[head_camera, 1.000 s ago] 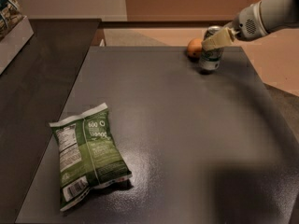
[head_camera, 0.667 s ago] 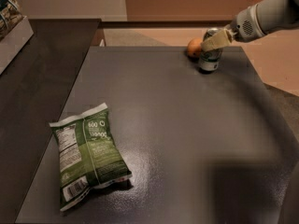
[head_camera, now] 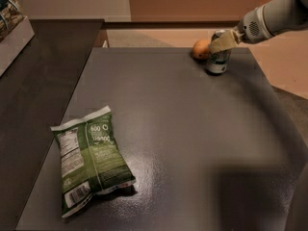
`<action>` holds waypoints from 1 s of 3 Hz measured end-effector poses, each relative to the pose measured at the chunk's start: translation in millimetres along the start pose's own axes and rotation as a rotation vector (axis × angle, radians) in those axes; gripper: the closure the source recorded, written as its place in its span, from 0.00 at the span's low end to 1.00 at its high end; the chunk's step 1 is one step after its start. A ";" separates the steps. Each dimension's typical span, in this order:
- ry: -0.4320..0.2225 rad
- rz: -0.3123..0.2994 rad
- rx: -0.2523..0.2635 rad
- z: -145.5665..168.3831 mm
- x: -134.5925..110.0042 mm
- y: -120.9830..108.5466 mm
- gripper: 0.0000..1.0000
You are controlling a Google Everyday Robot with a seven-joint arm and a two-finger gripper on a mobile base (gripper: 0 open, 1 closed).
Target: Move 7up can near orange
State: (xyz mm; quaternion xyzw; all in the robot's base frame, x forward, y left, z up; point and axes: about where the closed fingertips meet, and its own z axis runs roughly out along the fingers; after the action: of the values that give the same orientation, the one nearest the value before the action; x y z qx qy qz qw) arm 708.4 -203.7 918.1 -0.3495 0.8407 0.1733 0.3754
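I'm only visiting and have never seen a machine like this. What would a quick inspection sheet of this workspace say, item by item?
Surface: dark table, slightly glossy, no spills seen.
Job's things: 7up can upright at the far edge, close beside the orange; whether they touch is unclear.
Clutter: green chip bag lying flat at the near left, far from the can.
Grippers: gripper at the upper part of the can, its arm reaching in from the right.
Cables: nothing seen.
Surroundings: a second dark counter on the left, a light box with packets on it, tan floor beyond.
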 end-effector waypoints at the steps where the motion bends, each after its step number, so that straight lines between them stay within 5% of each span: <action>1: 0.002 0.000 -0.005 3.4 0.3 1.0 0.35; 2: 0.004 0.000 -0.010 6.8 0.5 2.1 0.12; 3: 0.006 0.000 -0.014 10.0 0.8 3.1 0.00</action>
State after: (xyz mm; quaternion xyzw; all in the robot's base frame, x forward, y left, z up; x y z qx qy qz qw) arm 710.9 -196.3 911.1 -0.3527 0.8406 0.1784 0.3704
